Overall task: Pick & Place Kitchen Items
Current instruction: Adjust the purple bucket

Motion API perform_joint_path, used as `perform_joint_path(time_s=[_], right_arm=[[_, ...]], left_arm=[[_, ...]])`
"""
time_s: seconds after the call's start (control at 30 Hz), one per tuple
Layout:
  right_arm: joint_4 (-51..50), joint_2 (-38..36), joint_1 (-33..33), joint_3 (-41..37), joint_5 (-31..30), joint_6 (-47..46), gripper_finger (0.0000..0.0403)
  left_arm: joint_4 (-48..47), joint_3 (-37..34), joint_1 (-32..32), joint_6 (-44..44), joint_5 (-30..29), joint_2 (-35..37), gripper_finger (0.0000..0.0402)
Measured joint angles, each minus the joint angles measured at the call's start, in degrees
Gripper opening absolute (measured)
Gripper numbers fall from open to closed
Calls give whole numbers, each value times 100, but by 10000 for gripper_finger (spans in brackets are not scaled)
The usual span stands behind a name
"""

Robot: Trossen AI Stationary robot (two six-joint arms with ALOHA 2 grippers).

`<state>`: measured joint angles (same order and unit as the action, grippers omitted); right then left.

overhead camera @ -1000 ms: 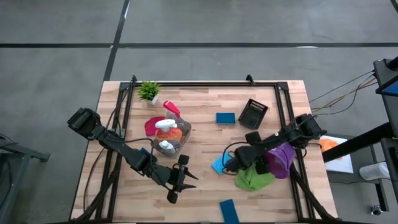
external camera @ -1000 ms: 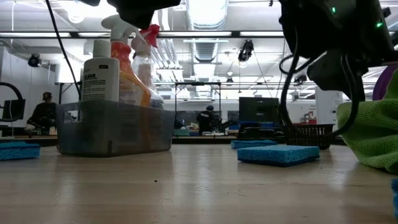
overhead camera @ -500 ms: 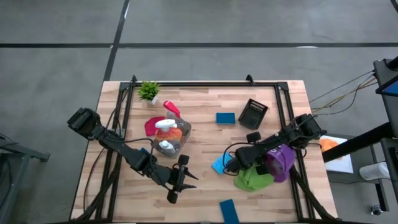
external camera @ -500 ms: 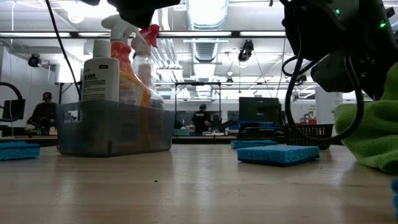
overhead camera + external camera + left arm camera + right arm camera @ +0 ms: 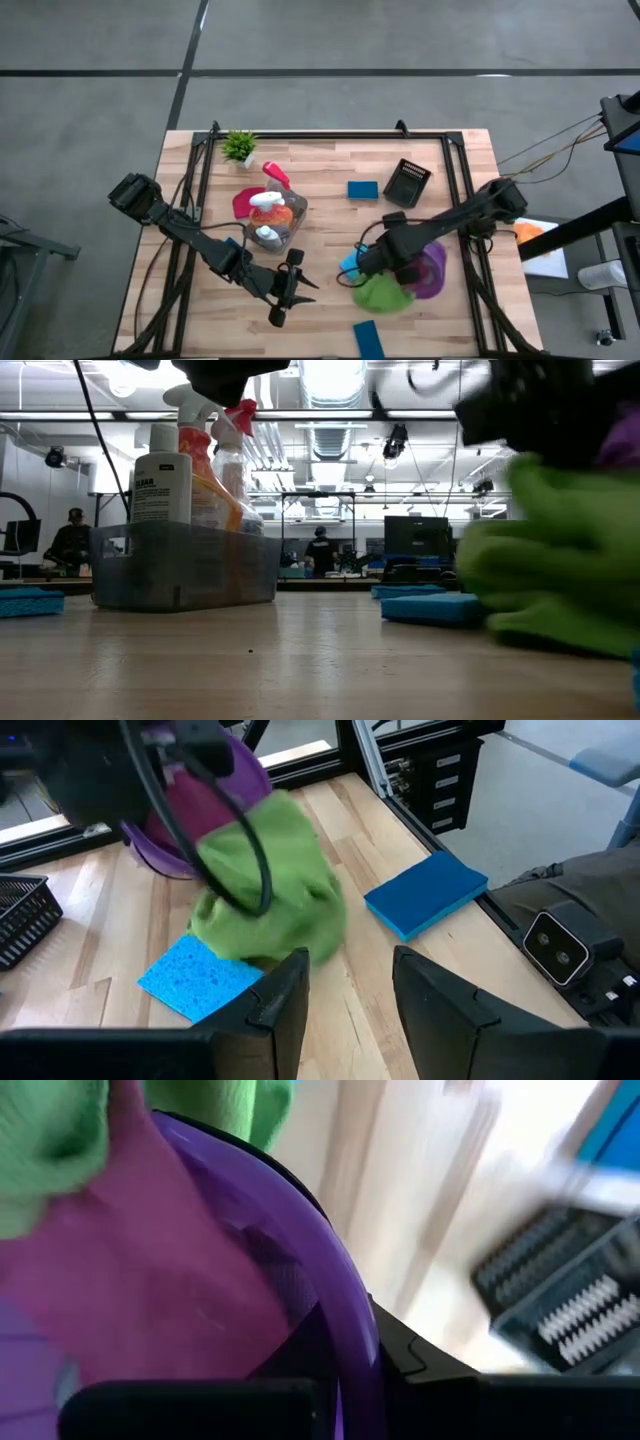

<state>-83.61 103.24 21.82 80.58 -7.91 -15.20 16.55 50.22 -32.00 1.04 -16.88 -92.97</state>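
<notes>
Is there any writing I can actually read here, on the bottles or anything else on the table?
White-labelled bottle in the grey bin: a short dark heading, "CLEAR", tops the label, with finer lines beneath, but those are too small and blurred to read for certain.
Black basket: pale marks on it, too small to read.
Nothing else on the table shows any readable text.
</notes>
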Motion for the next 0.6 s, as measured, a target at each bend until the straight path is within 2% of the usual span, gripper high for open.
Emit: perform_joint_path(time_s=[0.23, 0.6], right_arm=[[1102, -670, -61, -135, -17, 92, 19], [2626, -1274, -343, -1255, 44, 324, 18]], left_arm=[[-41, 1, -56, 2, -94, 25, 147], [-193, 2, -178, 19, -370, 212, 147]])
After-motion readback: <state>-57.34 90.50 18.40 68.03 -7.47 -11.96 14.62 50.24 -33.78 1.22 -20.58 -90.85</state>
